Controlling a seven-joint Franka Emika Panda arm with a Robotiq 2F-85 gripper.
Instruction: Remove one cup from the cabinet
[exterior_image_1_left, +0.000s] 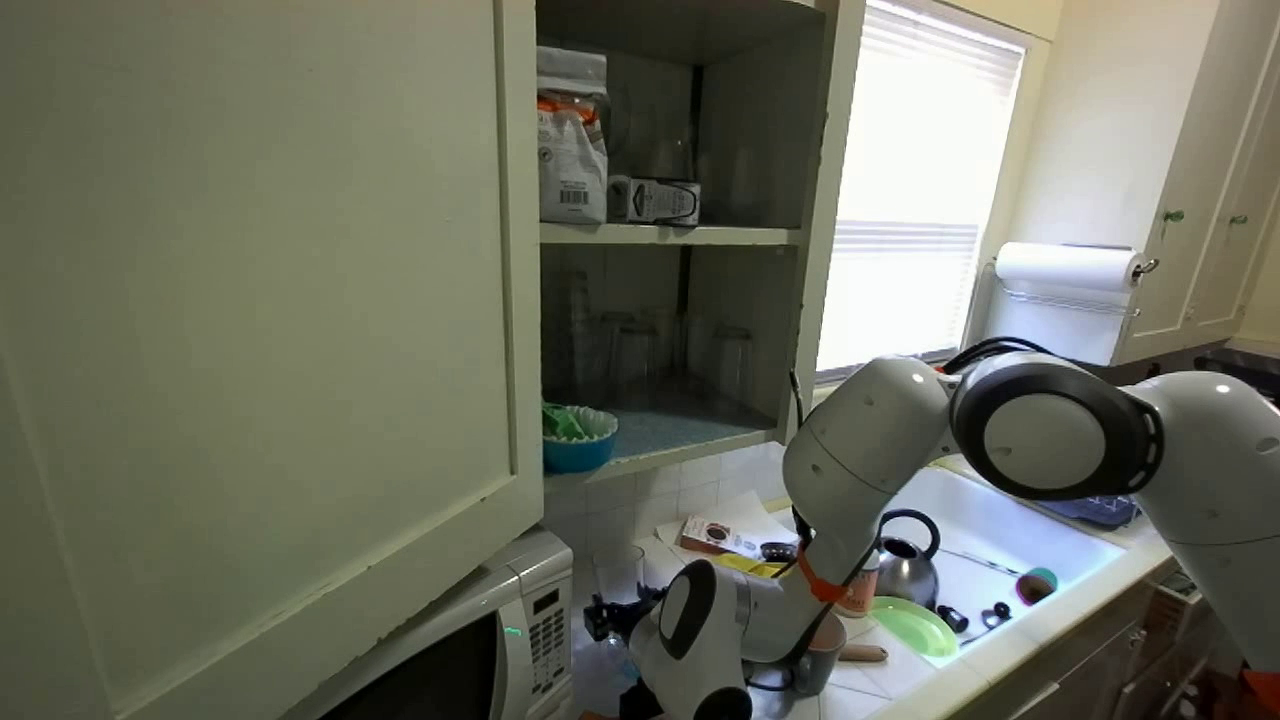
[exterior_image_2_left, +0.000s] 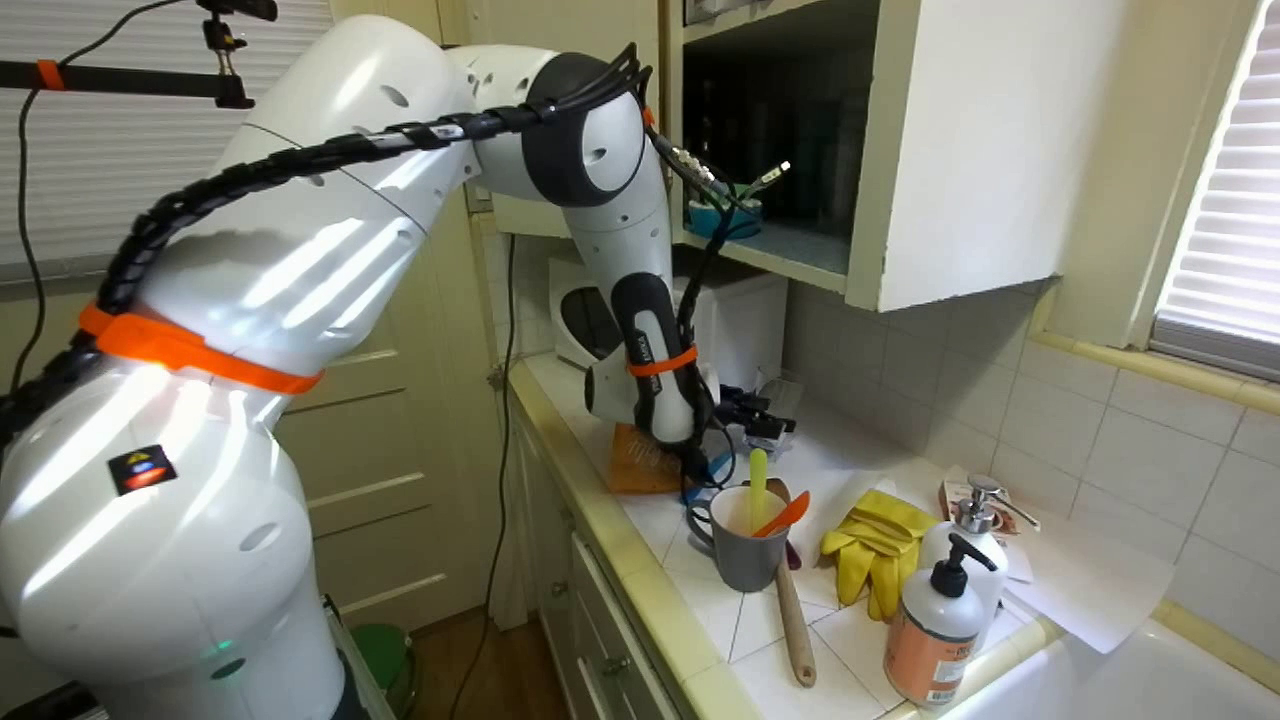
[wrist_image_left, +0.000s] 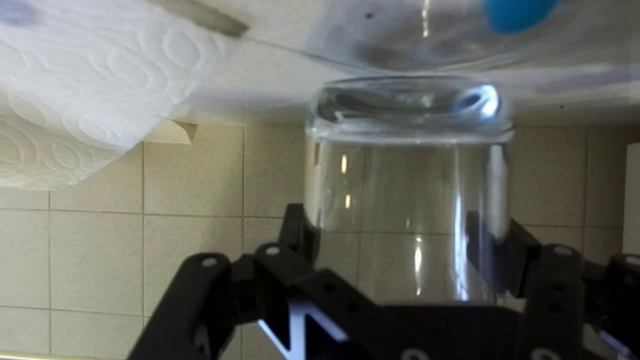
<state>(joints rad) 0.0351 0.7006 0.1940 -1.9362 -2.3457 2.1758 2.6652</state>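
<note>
A clear straight-sided glass cup (wrist_image_left: 406, 200) with a thick base is out of the tall cream-white cabinet (exterior_image_1_left: 720, 237) and down by the white tiled counter (exterior_image_2_left: 850, 445), near the white boxy microwave (exterior_image_1_left: 535, 565). The black two-fingered gripper (wrist_image_left: 404, 242), the only one here, sits roughly level, and its fingers (wrist_image_left: 299, 232) are clamped on opposite sides of the cup. What the coming move turns on, I think, is base against counter: the cup lies straight between the fingers, its long axis running across them and close to upright, thick end towards the counter. Whether that base touches or hangs just clear, I can't tell. Taking it out looks done; a gentle straight lowering, then release, seems called for, since letting go early could topple it
</note>
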